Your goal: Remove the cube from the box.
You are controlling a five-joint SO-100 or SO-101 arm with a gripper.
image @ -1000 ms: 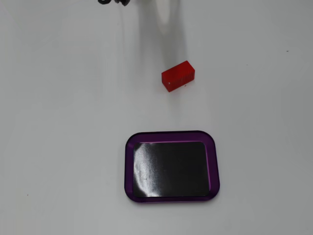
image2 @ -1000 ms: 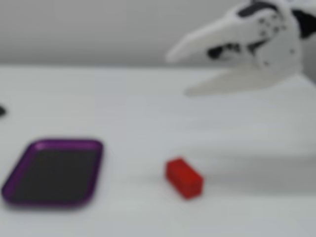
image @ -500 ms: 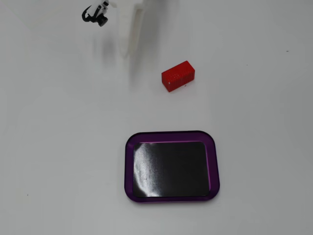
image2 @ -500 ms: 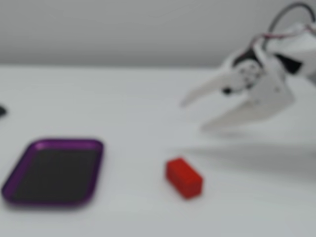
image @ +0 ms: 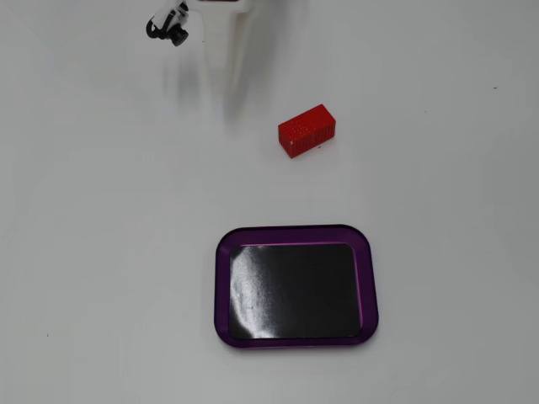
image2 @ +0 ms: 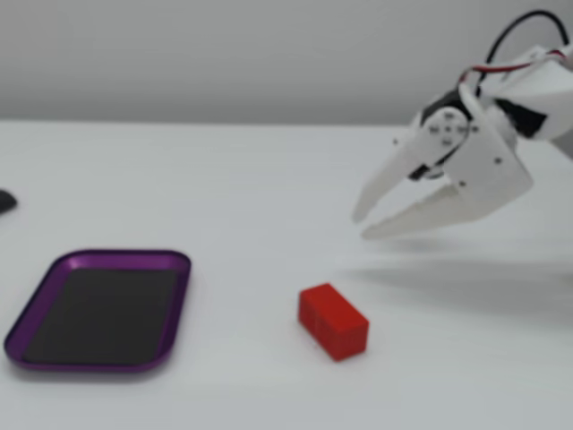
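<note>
My white two-finger end effector (image2: 363,224) has barely moved over the last second, fingers now narrowly parted and empty. The small red rectangular cube (image: 306,130) stays on the white counter (image: 101,252), well clear of the purple-rimmed black-bottomed box (image: 221,290); removal looks done.

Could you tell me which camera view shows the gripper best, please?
The side-on fixed view: the gripper appears whole, open, raised off the table beyond the cube. The top-down fixed view catches only one white finger at its top edge.

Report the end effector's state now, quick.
End effector: open, empty, raised above the white table; small red rectangular block lies apart from it.
</note>
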